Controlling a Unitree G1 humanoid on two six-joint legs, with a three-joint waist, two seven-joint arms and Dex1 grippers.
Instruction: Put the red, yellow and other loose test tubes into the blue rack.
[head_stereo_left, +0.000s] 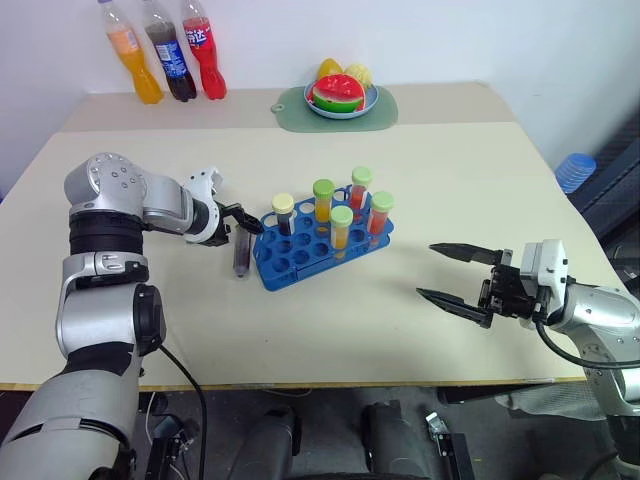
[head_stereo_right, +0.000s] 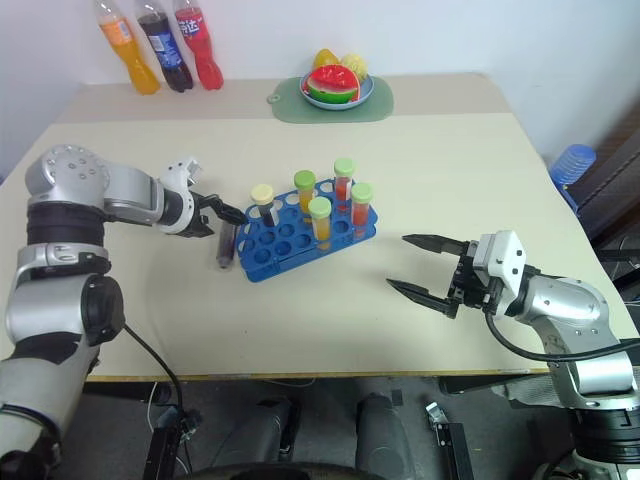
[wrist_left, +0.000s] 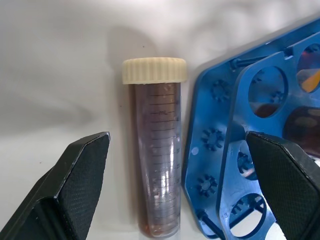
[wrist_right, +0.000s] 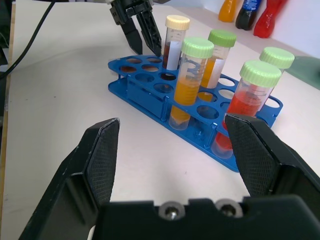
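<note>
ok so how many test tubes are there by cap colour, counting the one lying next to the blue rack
green-capped clear plastic test tubes: 4, all standing in the bright blue plastic rack
cream-capped clear plastic test tubes: 2, one standing in the rack, one lying beside it
total: 6

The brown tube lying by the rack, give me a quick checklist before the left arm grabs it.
1. Brown tube lies flat on the table, cap on: ok.
2. Left gripper open: ok.
3. Tube between its fingers: ok.
4. Room beside the blue rack: not ok, one finger sits over the rack's edge.
5. Free holes in the rack: ok.
6. Right gripper open, well away: ok.
</note>
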